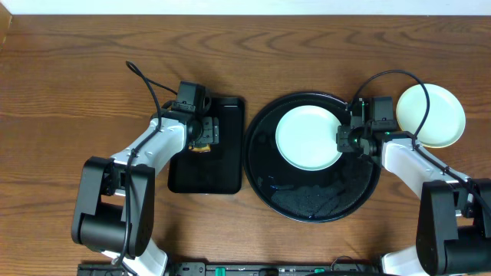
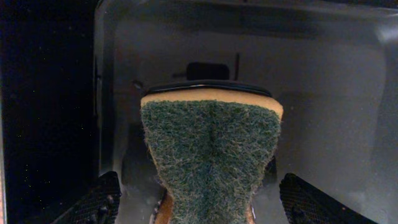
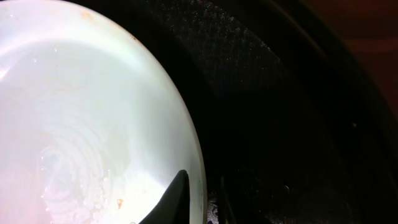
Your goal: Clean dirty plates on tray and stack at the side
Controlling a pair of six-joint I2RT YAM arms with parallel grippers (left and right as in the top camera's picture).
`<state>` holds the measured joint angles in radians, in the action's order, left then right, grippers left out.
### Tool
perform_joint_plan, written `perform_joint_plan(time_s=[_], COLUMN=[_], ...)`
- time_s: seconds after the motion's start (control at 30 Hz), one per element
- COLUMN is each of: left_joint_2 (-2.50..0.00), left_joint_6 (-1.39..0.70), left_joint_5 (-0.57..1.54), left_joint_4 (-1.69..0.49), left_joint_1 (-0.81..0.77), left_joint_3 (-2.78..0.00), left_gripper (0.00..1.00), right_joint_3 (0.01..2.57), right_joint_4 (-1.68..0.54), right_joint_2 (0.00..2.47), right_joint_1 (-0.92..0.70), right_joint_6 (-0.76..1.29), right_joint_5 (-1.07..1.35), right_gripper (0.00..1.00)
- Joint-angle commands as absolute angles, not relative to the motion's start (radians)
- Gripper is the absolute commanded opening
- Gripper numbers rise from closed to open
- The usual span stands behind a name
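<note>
A pale mint-white plate [image 1: 307,138] lies flat in the round black tray [image 1: 307,195], toward its far side. In the right wrist view the plate [image 3: 81,112] is wet, with tiny red-brown specks. My right gripper [image 1: 347,138] sits at the plate's right rim. One finger [image 3: 177,199] rests over the plate and the rim runs between the jaws [image 3: 202,185]; whether they pinch it is unclear. A pale yellow plate [image 1: 433,115] sits on the table right of the tray. My left gripper [image 1: 203,136] hangs open over a green-topped sponge [image 2: 211,149], fingers wide on either side.
The sponge lies in a smaller rectangular black tray [image 1: 207,176] left of the round one. Water beads cover the round tray's near part [image 3: 261,93]. Bare wooden table [image 1: 77,77] surrounds both trays.
</note>
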<state>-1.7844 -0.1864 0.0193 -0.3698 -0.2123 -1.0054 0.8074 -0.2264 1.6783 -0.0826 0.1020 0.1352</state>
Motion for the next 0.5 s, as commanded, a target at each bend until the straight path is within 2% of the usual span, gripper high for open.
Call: perform_joint_plan(time_s=[0.0, 0.37, 0.47], left_joint_2=[-1.794, -1.794, -1.794], left_joint_6=[-0.189, -0.189, -0.189], left_joint_5=[0.007, 0.007, 0.007], left_joint_4=[-0.370, -0.360, -0.360], left_joint_1=[-0.212, -0.212, -0.212], left_joint_3=[-1.004, -1.004, -1.004], left_gripper=[0.83, 0.84, 0.84], right_joint_3=[0.797, 0.797, 0.797], right_joint_4=[-0.223, -0.220, -0.220], right_joint_2=[1.686, 1.686, 1.686], right_joint_1=[-0.080, -0.080, -0.080], right_joint_6=[0.099, 0.099, 0.099], right_joint_5=[0.132, 0.132, 0.131], right_gripper=[0.15, 0.19, 0.29])
